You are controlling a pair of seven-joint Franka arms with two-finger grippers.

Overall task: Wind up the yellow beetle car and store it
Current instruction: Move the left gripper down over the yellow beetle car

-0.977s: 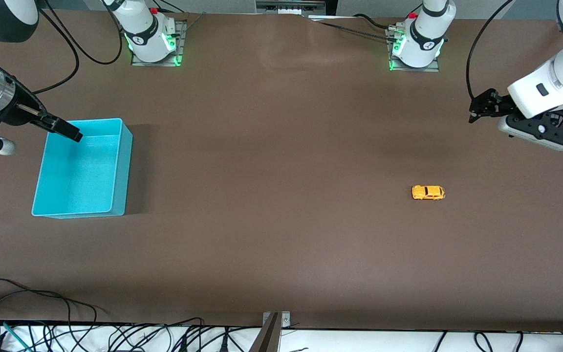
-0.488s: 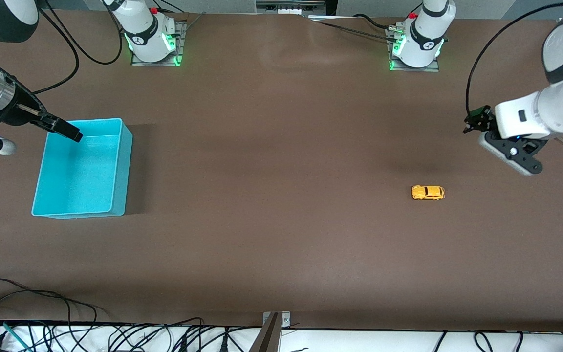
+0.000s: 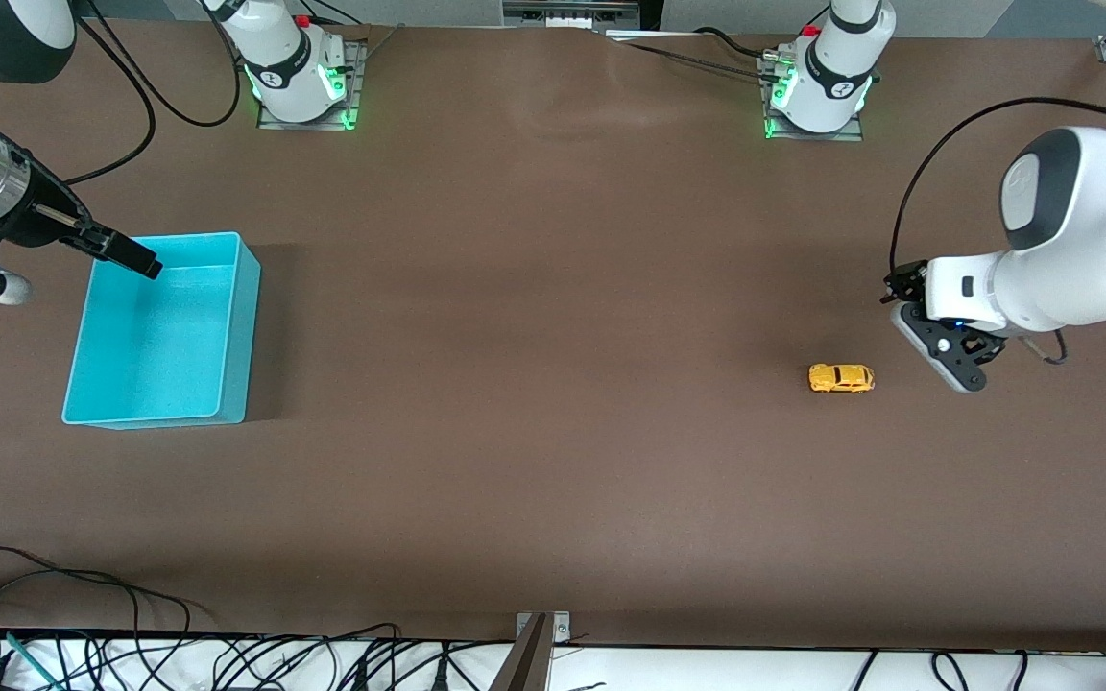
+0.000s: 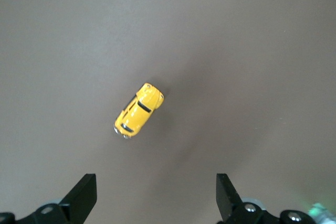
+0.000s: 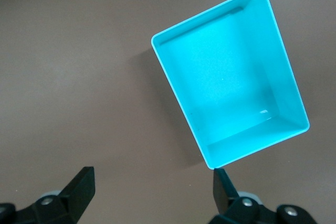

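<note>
Car [image 3: 841, 378] on the bare brown surface [image 3: 553, 384], toward the left arm's end, upright on its wheels, lengthwise along the surface's long axis. Yellow-orange body, dark windows, untouched. Same car [image 4: 138, 110] in the left wrist view, lying at a slant ahead of the two fingertips [image 4: 84, 195], well clear of both.

Left pincer [image 3: 899, 293] up in the air over the surface just beside the car, toward the left arm's end, pointing down; fingers wide apart, nothing between them. In its own wrist view, left pincer [image 4: 156, 195] spread with only brown surface in the gap.

Bin [image 3: 159, 331], turquoise, open-topped, well apart from the car at the right arm's end of the surface. Nothing inside but its own floor, as seen from the right wrist view, bin [image 5: 231, 108].

Right pincer [image 3: 131, 257] hanging over the bin's rim at the corner farther from the front camera, arm waiting. Fingers apart in the right wrist view, right pincer [image 5: 152, 192], holding nothing, with one fingertip [image 5: 223, 184] showing against the bin's corner.

Cables [image 3: 83, 643] looped along the surface's edge nearest the front camera.
</note>
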